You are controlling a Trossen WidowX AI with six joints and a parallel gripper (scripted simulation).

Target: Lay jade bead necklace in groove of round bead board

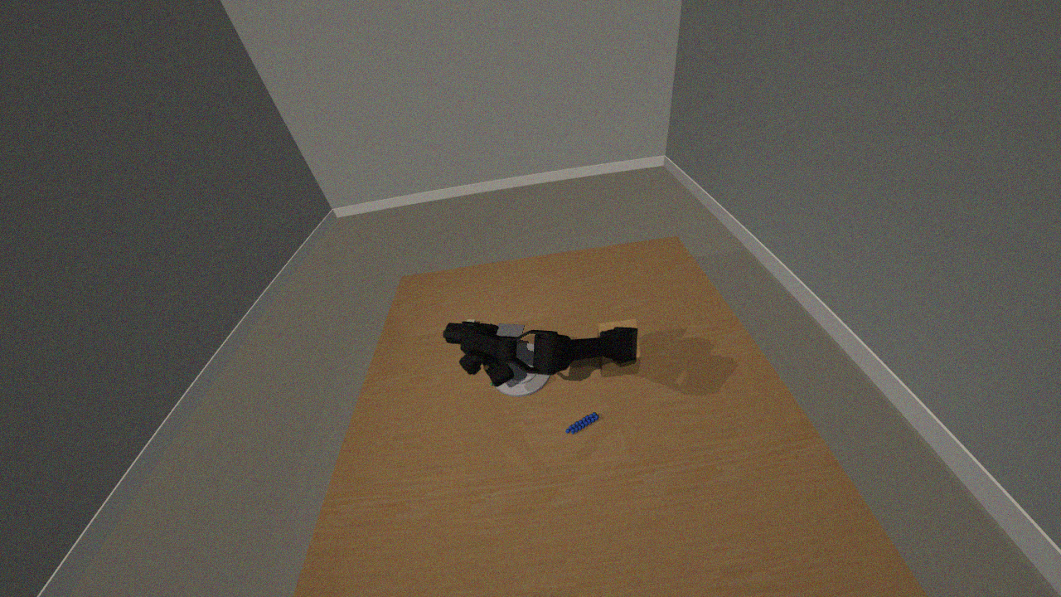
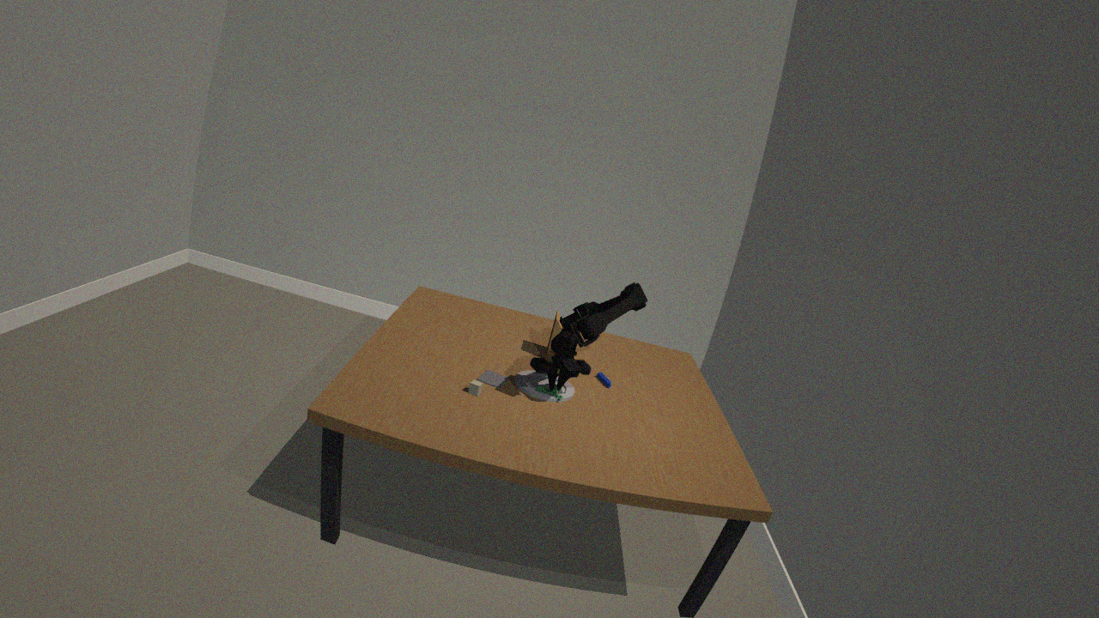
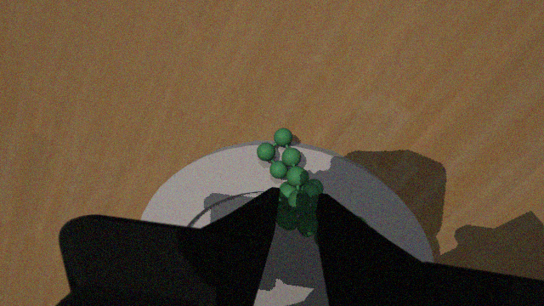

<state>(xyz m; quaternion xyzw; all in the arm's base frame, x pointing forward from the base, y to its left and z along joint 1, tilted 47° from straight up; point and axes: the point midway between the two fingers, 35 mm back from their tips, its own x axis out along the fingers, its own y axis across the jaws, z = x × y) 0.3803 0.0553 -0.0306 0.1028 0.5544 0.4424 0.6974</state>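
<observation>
The jade bead necklace point(image 2: 544, 390) point(image 3: 297, 176) is bunched over the round bead board point(image 1: 520, 389) point(image 2: 569, 391) point(image 3: 170, 200), a pale disc. My gripper point(image 2: 555, 389) point(image 3: 297, 199) is low over the board and shut on the necklace; green beads are pinched between its fingertips. Several beads stick out beyond the fingertips, and the farthest one lies just past the board's edge in the wrist view. A thin arc of the groove shows left of the fingers there; the fingers hide the rest. The arm hides the necklace in the top view.
A blue bead string point(image 1: 582, 424) point(image 2: 604, 380) lies on the table point(image 1: 564, 504) point(image 2: 430, 430) beside the board. A grey flat square point(image 1: 510, 328) point(image 2: 490, 378) and a small pale cube point(image 2: 476, 389) are on its other side. A thin wooden panel point(image 2: 553, 336) stands upright near the arm.
</observation>
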